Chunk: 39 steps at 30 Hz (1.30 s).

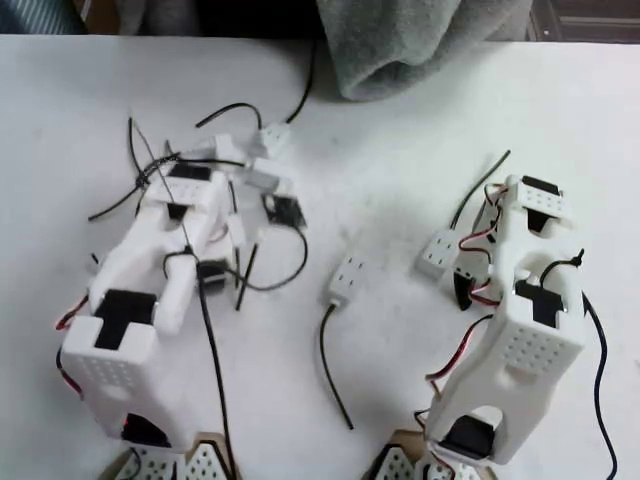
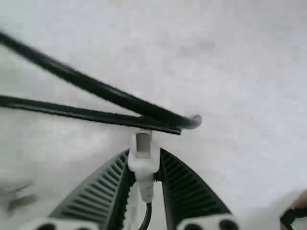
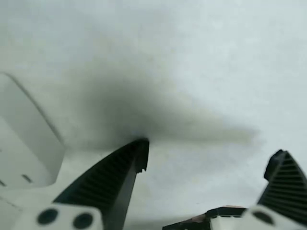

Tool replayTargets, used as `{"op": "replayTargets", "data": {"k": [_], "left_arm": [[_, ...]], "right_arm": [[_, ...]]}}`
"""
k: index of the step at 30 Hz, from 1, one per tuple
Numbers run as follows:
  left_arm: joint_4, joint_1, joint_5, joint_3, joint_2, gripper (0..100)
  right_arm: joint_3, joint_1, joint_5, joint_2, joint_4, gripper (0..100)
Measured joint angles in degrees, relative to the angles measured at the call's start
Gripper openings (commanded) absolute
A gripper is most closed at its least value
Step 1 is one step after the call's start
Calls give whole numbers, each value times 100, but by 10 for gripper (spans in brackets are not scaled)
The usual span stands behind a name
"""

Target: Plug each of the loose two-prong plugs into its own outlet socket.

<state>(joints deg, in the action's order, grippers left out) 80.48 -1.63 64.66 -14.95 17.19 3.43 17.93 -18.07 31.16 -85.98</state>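
1 plug [image 2: 143,160] pinched in L end effector [image 2: 145,154] | R end effector [image 3: 211,149] spread by socket [image 3: 24,139]

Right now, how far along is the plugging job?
Done: nothing visibly; the middle socket block lies alone with no plug in it. In hand: the left gripper is shut on a white plug. Left: seating that plug, then the others; the right gripper is open, empty, beside a second socket block.
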Motion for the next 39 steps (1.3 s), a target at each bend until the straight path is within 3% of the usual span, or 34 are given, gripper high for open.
{"op": "replayTargets", "data": {"k": [8, 19, 31, 39], "left_arm": [[325, -510, -1073, 176, -2215, 23], [193, -1635, -3710, -35, -6013, 23], [-3191, -2497, -5371, -4053, -9292, 23], [-4870, -2514, -5793, -6295, -11341, 23]], "right_arm": [[0, 0, 0, 0, 0, 390], [0, 0, 0, 0, 0, 390], [0, 0, 0, 0, 0, 390], [0, -141, 0, 9, 18, 390]]}}
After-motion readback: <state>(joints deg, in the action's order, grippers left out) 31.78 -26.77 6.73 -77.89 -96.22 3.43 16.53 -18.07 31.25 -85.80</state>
